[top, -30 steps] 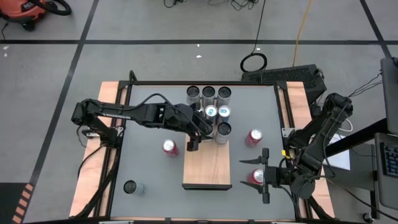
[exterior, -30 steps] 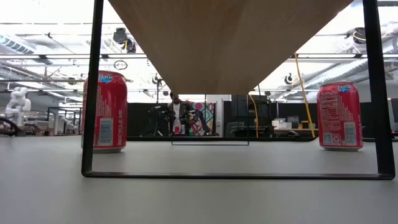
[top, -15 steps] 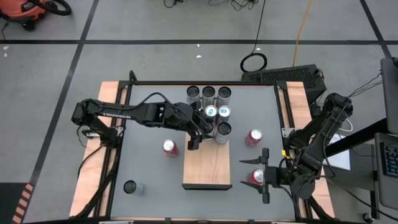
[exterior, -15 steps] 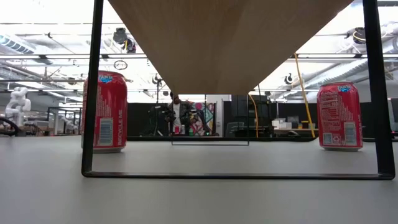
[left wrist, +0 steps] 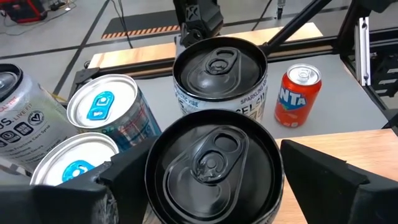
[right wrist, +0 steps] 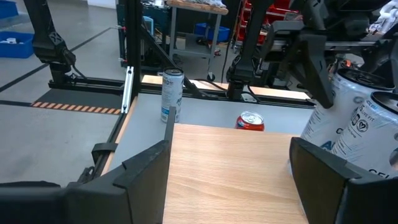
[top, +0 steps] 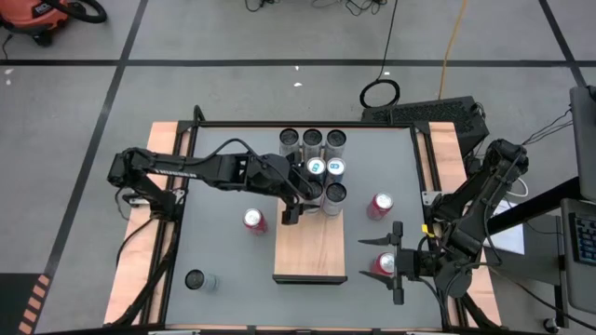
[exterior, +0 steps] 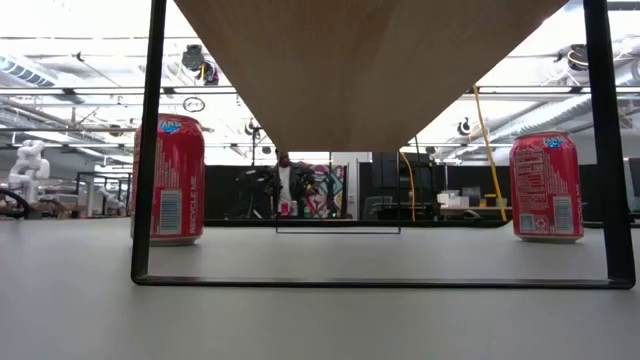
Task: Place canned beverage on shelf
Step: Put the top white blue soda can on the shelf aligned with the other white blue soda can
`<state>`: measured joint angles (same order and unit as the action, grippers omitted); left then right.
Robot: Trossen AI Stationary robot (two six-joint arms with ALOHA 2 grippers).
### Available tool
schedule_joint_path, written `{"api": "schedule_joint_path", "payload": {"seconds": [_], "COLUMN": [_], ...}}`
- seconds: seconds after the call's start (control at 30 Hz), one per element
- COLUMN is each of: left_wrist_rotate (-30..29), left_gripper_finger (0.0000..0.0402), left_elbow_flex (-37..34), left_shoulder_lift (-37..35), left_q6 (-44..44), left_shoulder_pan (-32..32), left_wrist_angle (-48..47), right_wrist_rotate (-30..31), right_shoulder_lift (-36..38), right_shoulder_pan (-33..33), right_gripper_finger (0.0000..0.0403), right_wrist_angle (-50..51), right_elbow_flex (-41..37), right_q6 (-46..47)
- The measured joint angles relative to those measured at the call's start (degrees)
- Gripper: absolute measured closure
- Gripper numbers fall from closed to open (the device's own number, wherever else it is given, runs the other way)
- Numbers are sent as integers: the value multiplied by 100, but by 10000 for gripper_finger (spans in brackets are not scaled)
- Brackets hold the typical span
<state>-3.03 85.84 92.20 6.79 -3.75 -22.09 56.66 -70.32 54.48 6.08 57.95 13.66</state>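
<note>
Two dark robot arms work over a grey bench (top: 223, 251) seen from straight above. A long light-brown wooden shelf (top: 310, 251) stands in the middle of the bench, and cans are packed together at its far end: a row of three dark-topped cans (top: 312, 140) at the back, two white-topped cans with blue tabs (top: 326, 167) in front of them, and black-topped cans nearest the bare part of the board. The left gripper (top: 296, 200) reaches in from the left side to the front black-topped can (left wrist: 214, 165), which stands upright on the shelf; in the left wrist view its jaws sit on either side of this can, spread, with a thin gap showing on each side. Just behind it stands another black-topped can (left wrist: 219, 71), and an orange can (left wrist: 298, 96) stands on the bench beyond. The right gripper (top: 391, 261) waits high at the right edge of the bench, jaws spread wide, with a red can (top: 384, 265) on the bench below them, not gripped. Another red can (top: 379, 206) stands on the bench right of the shelf, a third red can (top: 253, 221) stands left of it, and a pale can (top: 197, 279) stands near the bench's left front corner.
</note>
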Motion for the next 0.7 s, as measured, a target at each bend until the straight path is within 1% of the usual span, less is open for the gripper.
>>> {"api": "schedule_joint_path", "payload": {"seconds": [0.1, 0.23, 0.47, 0.7], "left_wrist_rotate": [36, 312, 58, -68], "left_gripper_finger": [75, 75, 75, 75], "left_elbow_flex": [0, 0, 0, 0], "left_shoulder_lift": [0, 0, 0, -13], "left_q6": [-2, -4, 8, 19], "left_shoulder_pan": [-9, -23, -68, -81], "left_wrist_angle": [3, 28, 71, 131], "right_wrist_rotate": [0, 0, -2, -46], "right_shoulder_lift": [0, 0, 0, 0], "right_shoulder_pan": [0, 1, 2, 1], "right_gripper_finger": [136, 136, 135, 135], "right_wrist_angle": [1, 3, 14, 21], "right_elbow_flex": [0, 0, 0, 0], "right_q6": [0, 0, 1, 13]}}
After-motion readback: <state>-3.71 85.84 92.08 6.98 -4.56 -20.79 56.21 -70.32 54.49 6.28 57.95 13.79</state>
